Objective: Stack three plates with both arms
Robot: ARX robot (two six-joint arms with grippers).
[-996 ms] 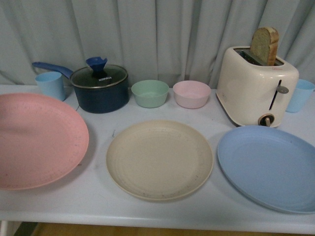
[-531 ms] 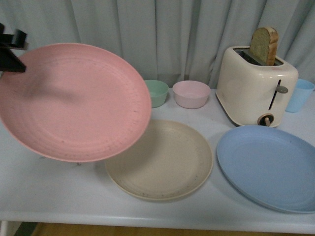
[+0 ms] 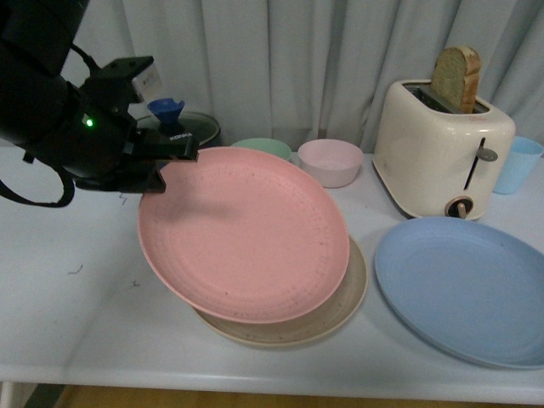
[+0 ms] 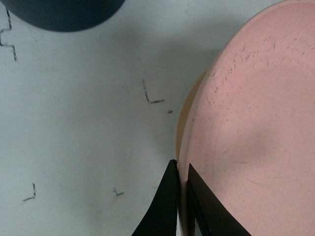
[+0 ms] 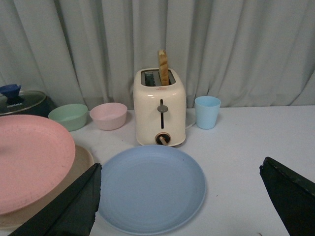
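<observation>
On the white bench [image 3: 76,323], the left gripper [image 4: 181,169] pinches the rim of the round matte pink plate [image 3: 246,234], tilted over the round beige plate [image 3: 340,310]; the round blue plate [image 3: 463,289] lies just beside. The right gripper [image 5: 180,167] gapes wide, empty. Behind stand a small green bowl [image 5: 69,115], a small pink bowl [image 5: 108,115] and a cream toaster [image 5: 160,115].
</observation>
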